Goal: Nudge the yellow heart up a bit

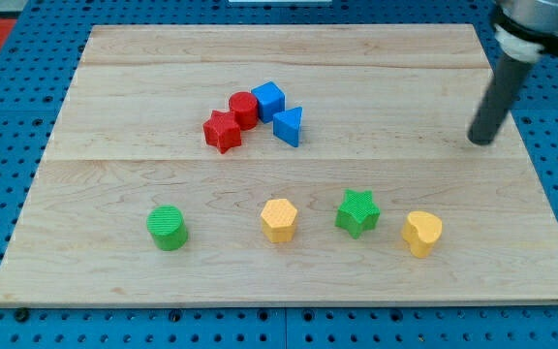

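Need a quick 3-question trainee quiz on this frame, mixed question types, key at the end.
1. True or false: my tip is touching the yellow heart.
2. Which block sits immediately to the view's left of the yellow heart? A) green cylinder B) green star C) yellow hexagon
3. Fill in: the cluster near the board's middle holds two red blocks, a red cylinder and a red star, and ___ blue blocks, among them the blue cube and blue triangle.

Key: 1 false, my tip stands well above the heart, toward the view's top right. 2 B. 3 two.
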Controlling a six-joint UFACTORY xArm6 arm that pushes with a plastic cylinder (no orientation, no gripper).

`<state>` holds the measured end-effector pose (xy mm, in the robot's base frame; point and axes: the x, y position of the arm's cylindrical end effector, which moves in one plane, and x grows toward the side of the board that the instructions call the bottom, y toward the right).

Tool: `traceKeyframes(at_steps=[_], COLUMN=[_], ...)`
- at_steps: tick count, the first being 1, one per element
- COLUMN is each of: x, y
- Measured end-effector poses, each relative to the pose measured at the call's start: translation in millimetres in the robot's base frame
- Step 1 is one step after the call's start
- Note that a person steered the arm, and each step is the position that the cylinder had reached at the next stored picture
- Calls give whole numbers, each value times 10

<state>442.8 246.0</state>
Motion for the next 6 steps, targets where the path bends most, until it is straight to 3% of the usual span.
traceKeyframes(at_steps=[2, 4, 6], x=[1457, 1475, 1213], y=[-330, -604, -820])
